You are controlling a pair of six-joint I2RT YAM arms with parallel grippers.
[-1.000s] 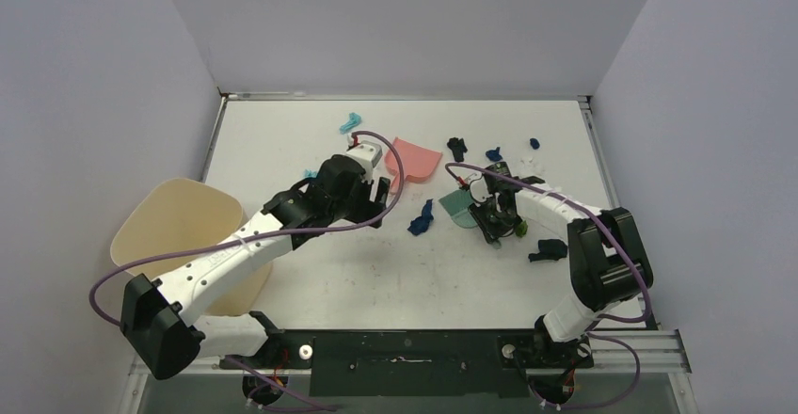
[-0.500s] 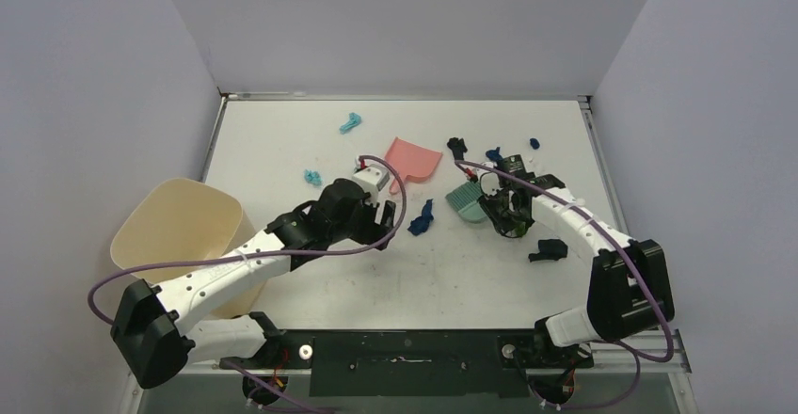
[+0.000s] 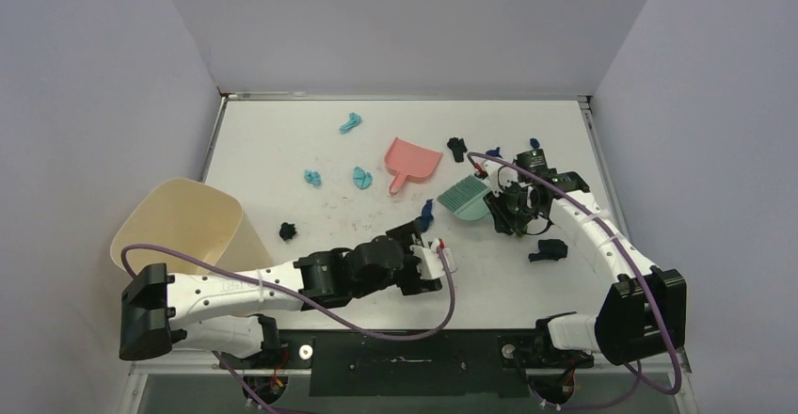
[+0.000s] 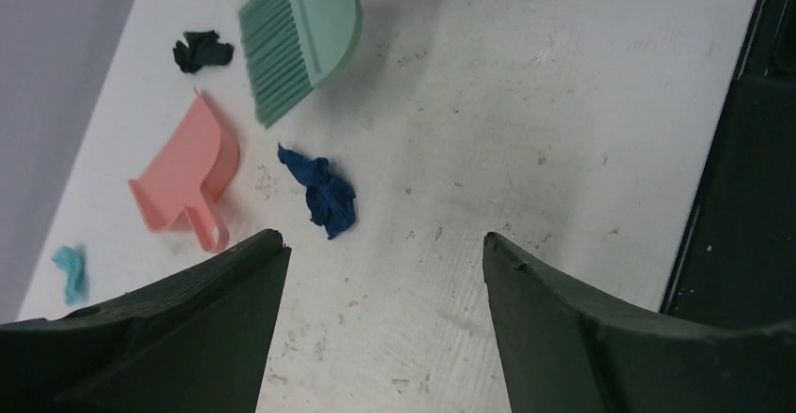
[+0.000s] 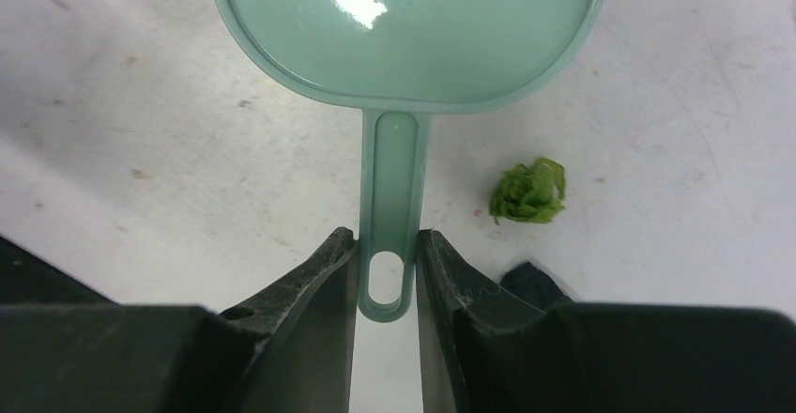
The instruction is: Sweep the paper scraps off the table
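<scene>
Paper scraps lie scattered on the white table point(image 3: 282, 141): teal ones point(image 3: 350, 122) point(image 3: 361, 177), black ones point(image 3: 288, 231) point(image 3: 549, 249), and a dark blue one point(image 3: 426, 212). My right gripper point(image 3: 505, 214) is shut on the handle point(image 5: 387, 244) of the teal brush point(image 3: 466, 198), whose bristles point left. A green scrap point(image 5: 530, 191) lies just right of the handle. My left gripper point(image 3: 428, 256) is open and empty, high over the table front of centre point(image 4: 380, 244). It faces the dark blue scrap point(image 4: 324, 192) and the pink dustpan point(image 4: 188, 183).
The pink dustpan point(image 3: 412, 160) lies flat at centre back, handle toward me. A beige bin point(image 3: 183, 230) stands off the table's left edge. More blue and black scraps point(image 3: 493, 153) lie behind the brush. Grey walls enclose three sides.
My left arm swung from beside the dustpan down to the front middle, uncovering a teal and a black scrap. My right gripper carried the brush a little back and to the right.
</scene>
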